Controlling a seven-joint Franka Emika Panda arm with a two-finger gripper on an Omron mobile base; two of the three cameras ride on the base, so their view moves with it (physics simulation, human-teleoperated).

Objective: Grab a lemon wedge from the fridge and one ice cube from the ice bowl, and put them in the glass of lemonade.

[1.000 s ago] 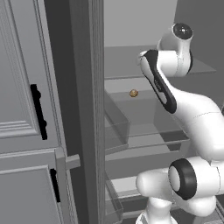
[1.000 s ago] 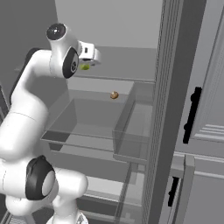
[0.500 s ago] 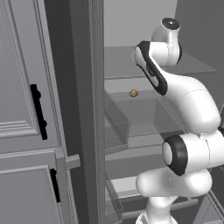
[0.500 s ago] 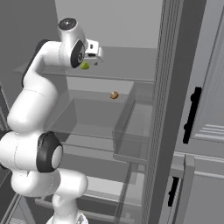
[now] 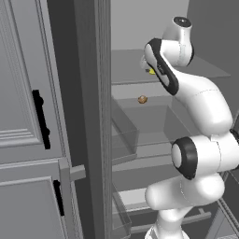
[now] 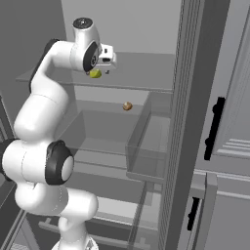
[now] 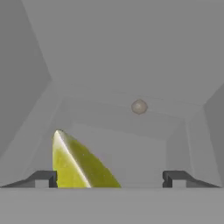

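- The step in hand looks like picking the wedge [image 7: 74, 164] off the upper shelf [image 6: 146, 73] inside the fridge [image 6: 183, 122].
- To do it well, shift the gripper [image 7: 107, 177] sideways so the wedge sits midway between the fingers [image 7: 43, 178], not hard against one; then go low enough to clamp its thick middle, not the thin tip.
- Close gently: a curved, slick wedge could squirt out or tip.
- Lift straight off the shelf and back out clear of the door edge and the clear bin [image 6: 146, 146] below.
- The fingers stand wide apart. The wedge lies right by one finger; whether it touches, I cannot tell. Nothing is clamped.
- A small round brown thing [image 7: 139, 106] sits on the lower shelf, well apart from the wedge.
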